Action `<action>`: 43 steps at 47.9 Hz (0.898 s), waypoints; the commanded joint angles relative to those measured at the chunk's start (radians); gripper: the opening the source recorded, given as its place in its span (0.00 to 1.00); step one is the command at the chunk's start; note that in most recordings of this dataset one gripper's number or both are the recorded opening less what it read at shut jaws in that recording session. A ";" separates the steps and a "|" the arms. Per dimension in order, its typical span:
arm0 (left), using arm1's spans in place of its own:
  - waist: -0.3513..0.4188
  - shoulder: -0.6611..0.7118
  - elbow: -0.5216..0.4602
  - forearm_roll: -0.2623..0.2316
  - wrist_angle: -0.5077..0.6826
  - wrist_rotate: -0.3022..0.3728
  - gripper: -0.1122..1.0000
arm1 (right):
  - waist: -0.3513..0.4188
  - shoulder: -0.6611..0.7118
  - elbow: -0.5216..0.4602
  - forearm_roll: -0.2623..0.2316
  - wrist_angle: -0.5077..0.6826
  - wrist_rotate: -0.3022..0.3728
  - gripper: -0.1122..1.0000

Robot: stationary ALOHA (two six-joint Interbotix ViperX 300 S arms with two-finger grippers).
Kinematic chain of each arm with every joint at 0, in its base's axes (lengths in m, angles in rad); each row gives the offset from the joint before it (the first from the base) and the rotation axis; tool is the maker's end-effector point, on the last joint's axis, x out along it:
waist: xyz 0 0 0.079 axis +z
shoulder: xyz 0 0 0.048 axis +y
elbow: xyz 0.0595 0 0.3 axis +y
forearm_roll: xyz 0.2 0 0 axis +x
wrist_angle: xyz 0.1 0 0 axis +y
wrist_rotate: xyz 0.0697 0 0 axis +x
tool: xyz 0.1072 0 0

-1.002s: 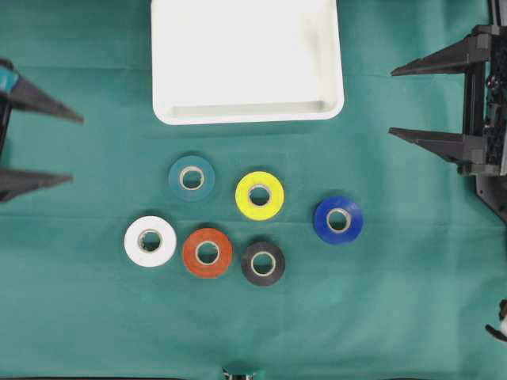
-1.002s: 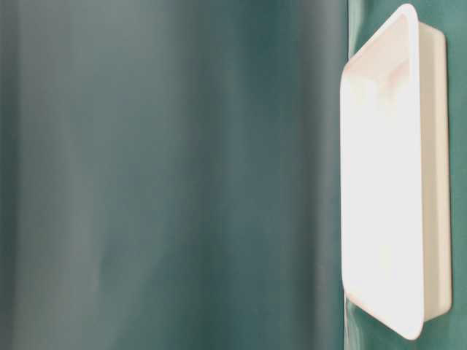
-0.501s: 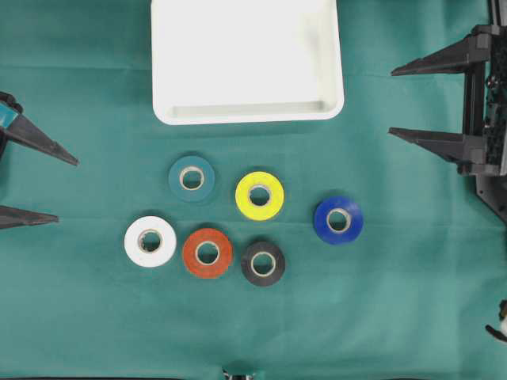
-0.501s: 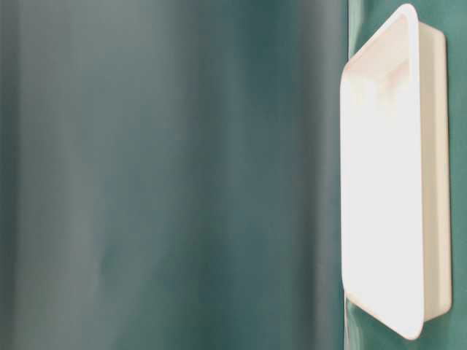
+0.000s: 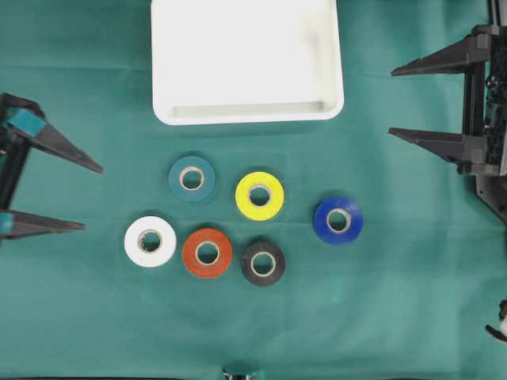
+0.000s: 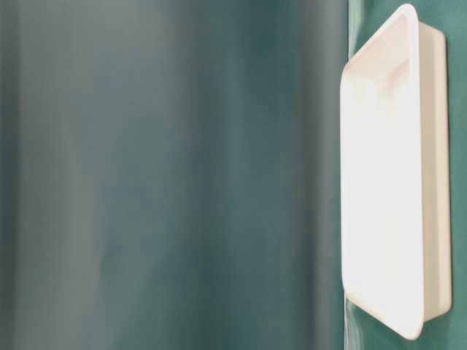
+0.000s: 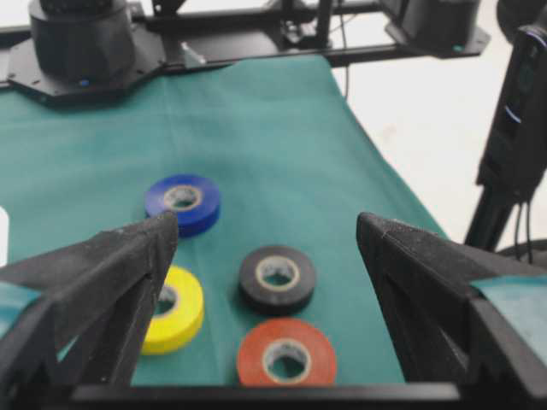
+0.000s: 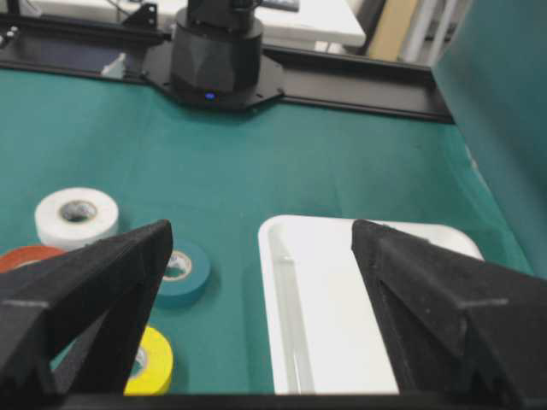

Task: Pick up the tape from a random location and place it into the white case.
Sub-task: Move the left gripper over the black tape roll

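six tape rolls (image 5: 259, 195) below white case (image 5: 247, 113).

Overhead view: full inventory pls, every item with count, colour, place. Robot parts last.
white case: 1, white, top centre of the cloth, nothing in it
teal tape roll: 1, teal, below the case, left of the yellow one
yellow tape roll: 1, yellow, centre
blue tape roll: 1, blue, rightmost, apart from the rest
white tape roll: 1, white, leftmost of the lower row
orange tape roll: 1, orange-red, middle of the lower row
black tape roll: 1, black, right of the orange one
green cloth: 1, green, covers the table
left gripper: 1, black, left edge, open
right gripper: 1, black, right edge, open
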 commanded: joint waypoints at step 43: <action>-0.008 0.666 -0.669 -0.002 0.123 0.026 0.99 | 0.000 0.006 -0.028 -0.002 0.012 -0.002 0.93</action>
